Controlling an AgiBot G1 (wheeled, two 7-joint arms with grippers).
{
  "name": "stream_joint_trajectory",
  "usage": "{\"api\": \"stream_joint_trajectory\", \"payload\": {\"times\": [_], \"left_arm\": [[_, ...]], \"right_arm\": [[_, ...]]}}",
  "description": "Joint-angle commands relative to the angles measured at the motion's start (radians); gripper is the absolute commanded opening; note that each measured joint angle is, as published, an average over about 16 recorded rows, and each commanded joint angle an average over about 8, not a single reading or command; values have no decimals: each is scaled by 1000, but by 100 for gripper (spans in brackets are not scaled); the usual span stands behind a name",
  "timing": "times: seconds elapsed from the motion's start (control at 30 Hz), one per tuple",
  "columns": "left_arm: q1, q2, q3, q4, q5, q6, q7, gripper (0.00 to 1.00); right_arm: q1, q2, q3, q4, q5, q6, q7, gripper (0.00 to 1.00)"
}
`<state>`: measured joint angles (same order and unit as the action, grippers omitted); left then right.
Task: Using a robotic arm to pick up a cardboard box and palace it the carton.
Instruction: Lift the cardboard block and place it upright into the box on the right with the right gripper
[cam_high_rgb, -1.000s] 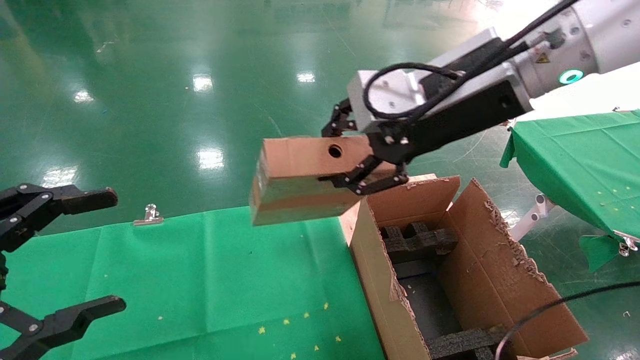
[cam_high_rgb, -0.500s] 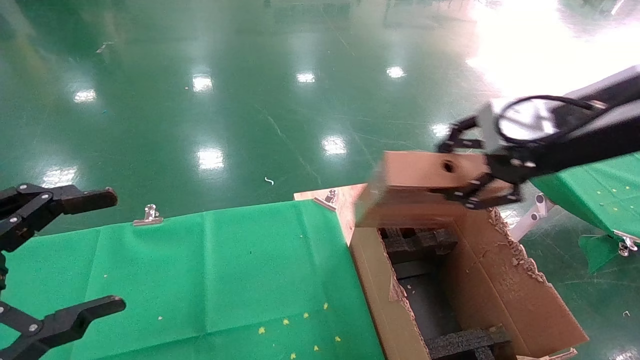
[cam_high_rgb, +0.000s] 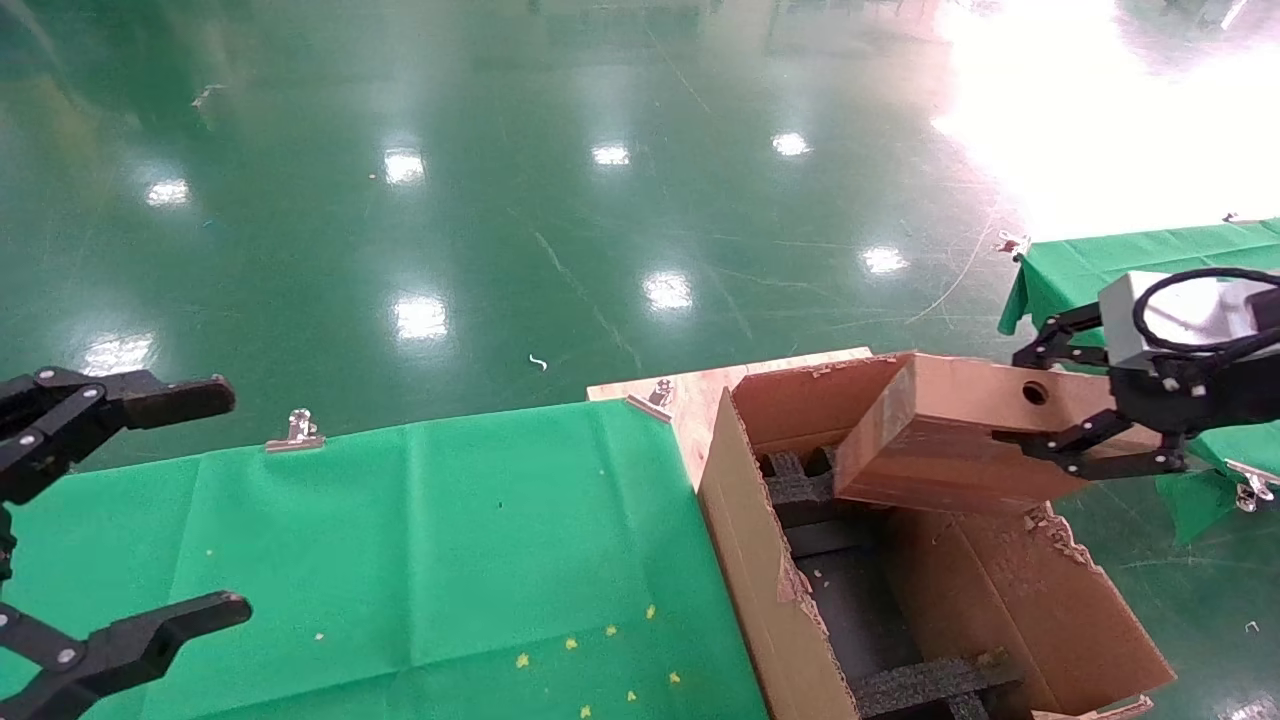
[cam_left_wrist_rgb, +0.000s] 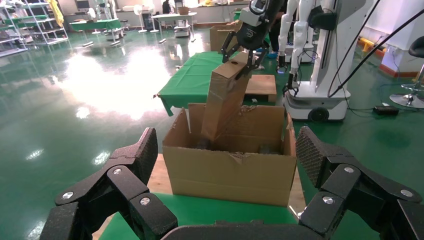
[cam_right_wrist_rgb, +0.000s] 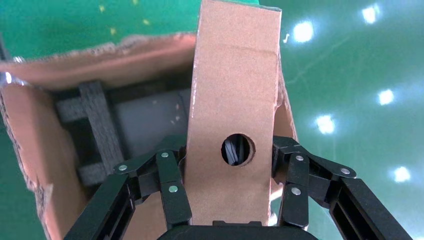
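My right gripper (cam_high_rgb: 1085, 425) is shut on the small brown cardboard box (cam_high_rgb: 950, 435) with its round hole on top. It holds the box tilted over the far right part of the big open carton (cam_high_rgb: 760, 560). The box's low end dips just inside the carton's opening, above the black foam inserts (cam_high_rgb: 800, 490). In the right wrist view the box (cam_right_wrist_rgb: 232, 110) sits between the fingers (cam_right_wrist_rgb: 170, 190) over the carton (cam_right_wrist_rgb: 30, 130). The left wrist view shows the box (cam_left_wrist_rgb: 225, 100) leaning into the carton (cam_left_wrist_rgb: 230, 170). My left gripper (cam_high_rgb: 140, 500) is open and empty at the left edge.
A green cloth (cam_high_rgb: 400, 560) covers the table left of the carton, held by a metal clip (cam_high_rgb: 297, 430). A second green-covered table (cam_high_rgb: 1150, 250) stands at the right behind the gripper. The carton's right flap (cam_high_rgb: 1060, 600) has ragged torn edges. Glossy green floor lies beyond.
My right gripper has carried the box to the right, from above the green cloth to over the carton, and lowered it so one end dips into the opening. The left gripper has not moved.
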<state>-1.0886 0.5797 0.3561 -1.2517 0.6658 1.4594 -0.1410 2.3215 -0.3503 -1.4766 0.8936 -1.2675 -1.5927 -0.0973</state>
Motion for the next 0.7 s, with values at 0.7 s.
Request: {"api": "stream_joint_trajectory", "payload": {"times": [0.7], "left_arm": [[0, 0, 0, 0, 0, 0, 0, 100]], "right_arm": [[-15, 19, -22, 2, -14, 66, 85, 0]]}}
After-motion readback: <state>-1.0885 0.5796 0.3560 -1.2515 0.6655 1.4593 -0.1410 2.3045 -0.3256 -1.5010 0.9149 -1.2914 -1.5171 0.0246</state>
